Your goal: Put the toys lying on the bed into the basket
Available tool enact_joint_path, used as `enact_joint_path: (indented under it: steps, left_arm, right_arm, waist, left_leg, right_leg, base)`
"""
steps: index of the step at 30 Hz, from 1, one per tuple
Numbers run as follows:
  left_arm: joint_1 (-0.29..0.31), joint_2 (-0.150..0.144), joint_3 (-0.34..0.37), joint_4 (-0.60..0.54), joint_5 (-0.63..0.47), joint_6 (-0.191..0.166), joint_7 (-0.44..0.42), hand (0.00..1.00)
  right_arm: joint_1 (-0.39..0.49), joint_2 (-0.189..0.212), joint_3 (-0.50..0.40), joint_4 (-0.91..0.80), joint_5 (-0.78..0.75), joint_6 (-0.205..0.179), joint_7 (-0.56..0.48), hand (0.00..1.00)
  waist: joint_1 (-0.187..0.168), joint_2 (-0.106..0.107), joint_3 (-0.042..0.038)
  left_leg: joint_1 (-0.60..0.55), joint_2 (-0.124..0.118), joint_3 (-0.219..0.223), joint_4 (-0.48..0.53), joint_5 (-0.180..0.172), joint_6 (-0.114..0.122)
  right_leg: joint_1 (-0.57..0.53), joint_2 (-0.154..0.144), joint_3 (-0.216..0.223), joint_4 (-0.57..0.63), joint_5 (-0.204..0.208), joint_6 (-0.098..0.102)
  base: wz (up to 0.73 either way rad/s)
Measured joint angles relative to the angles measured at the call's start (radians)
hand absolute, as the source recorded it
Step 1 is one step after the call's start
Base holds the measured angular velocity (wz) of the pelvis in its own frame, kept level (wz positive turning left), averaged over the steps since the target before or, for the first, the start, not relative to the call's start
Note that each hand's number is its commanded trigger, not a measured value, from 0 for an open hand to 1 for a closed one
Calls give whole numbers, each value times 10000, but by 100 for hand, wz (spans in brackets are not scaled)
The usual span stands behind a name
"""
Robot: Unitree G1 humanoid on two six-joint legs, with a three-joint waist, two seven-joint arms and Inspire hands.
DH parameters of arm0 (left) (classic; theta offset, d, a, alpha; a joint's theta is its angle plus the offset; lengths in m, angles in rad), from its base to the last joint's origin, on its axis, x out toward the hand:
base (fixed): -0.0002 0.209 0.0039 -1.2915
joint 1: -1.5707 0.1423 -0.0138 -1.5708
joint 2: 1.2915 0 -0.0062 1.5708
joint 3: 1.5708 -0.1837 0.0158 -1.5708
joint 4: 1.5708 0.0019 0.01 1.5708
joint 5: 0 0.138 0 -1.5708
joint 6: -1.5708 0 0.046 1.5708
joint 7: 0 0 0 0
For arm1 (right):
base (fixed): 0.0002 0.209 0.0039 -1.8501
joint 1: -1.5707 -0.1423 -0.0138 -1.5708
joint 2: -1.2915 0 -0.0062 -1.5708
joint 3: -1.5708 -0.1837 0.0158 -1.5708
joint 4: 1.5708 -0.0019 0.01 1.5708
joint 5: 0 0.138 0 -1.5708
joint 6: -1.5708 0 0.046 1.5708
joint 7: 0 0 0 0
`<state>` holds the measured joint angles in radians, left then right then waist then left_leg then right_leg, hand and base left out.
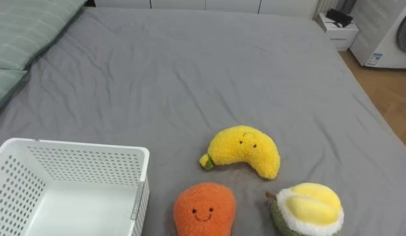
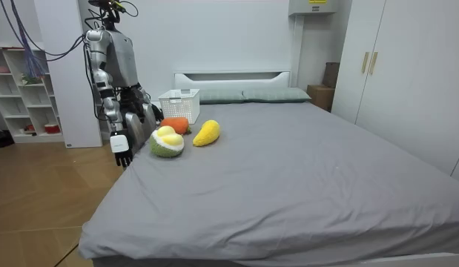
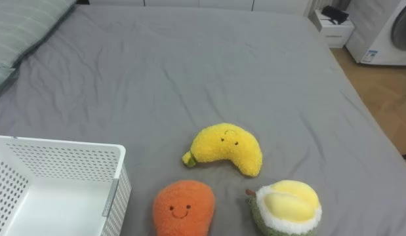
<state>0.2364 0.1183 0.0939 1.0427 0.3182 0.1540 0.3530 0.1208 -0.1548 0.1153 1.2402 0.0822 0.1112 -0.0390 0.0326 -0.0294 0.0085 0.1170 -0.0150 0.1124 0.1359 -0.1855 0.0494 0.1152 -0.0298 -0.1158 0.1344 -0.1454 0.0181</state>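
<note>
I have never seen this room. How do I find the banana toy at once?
On the large grey bed, a white basket stands at the robot's left, with three plush toys to its right. The banana toy lies farthest from the robot. It alone is curved and yellow; the orange toy is round, the durian toy has a green rind.

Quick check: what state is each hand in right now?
Left hand: cannot be told from the room view.
Right hand: open, hanging beside the bed, holding nothing.
</note>
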Motion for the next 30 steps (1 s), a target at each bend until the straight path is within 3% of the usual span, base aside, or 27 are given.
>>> enact_joint_path:
  steps: [12,20,30]
  left_arm:
    - [-7,5,33,3,2,-11,2,0]
    - [-46,28,38,61,-37,-92,11,0]
    - [13,58,963,5,-116,-196,-131,0]
  right_arm:
    - [2,-29,-79,20,-11,-2,95,0]
    - [24,-4,-265,140,879,-2,-137,0]
    - [182,-56,-2077,96,2686,-49,-166,0]
  waist:
    - [-22,44,-31]
    - [-71,-27,14]
    - [-470,-328,-51]
  left_leg:
    - [1,0,-19,8,0,0]
    - [80,-1,-88,13,-1,-5]
    - [196,2,-86,4,3,-12]
  right_leg:
    - [26,0,-36,-1,0,0]
    - [99,-29,-237,7,-30,-19]
    - [200,-26,-202,27,-82,-23]
  base:
    - [0]
    - [4]
    - [0]
